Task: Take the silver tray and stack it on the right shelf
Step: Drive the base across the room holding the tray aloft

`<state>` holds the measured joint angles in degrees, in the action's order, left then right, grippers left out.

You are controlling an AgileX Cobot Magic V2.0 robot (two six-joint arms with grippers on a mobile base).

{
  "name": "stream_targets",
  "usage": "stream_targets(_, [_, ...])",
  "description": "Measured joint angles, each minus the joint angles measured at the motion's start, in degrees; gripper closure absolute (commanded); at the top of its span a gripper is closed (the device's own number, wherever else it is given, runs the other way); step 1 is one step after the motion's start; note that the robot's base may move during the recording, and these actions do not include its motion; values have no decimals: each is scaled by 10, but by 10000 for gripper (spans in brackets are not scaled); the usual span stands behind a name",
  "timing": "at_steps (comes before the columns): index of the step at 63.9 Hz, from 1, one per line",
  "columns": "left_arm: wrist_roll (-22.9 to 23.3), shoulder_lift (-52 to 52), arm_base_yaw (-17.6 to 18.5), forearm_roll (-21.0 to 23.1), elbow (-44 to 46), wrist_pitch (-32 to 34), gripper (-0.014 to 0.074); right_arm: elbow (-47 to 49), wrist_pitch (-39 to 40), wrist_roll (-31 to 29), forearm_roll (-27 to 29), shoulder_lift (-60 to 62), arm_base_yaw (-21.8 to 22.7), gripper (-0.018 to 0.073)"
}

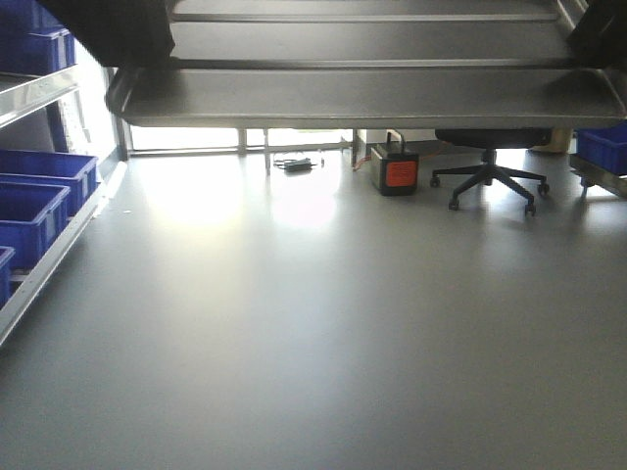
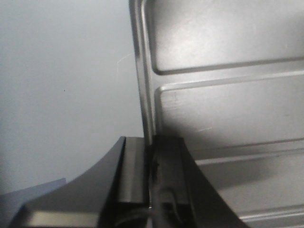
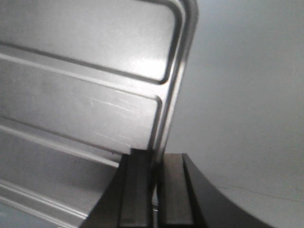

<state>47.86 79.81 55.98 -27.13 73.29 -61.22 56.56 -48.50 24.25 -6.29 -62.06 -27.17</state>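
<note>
Your tray (image 1: 362, 98) hangs above the floor (image 1: 313, 343). On your left sit bins (image 1: 44, 186); behind, to the right, a chair (image 1: 490, 139).

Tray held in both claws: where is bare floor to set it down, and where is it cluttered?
Bare floor fills the middle and foreground, below the silver tray, bordered left by the rack of blue bins. Crowded along the far wall: cable, orange-faced box, office chair, and another blue bin at right.

Left gripper (image 2: 152, 175) and right gripper (image 3: 156, 190) look alike: matte black, flat slab fingers (image 3: 136, 190), curved housings flaring from the silver tray (image 2: 228, 118)
</note>
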Motion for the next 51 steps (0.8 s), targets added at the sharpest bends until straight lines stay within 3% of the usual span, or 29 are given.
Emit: stream_targets(51, [0,0,0,0,0,0,689,0,0,0,0,0,0,501])
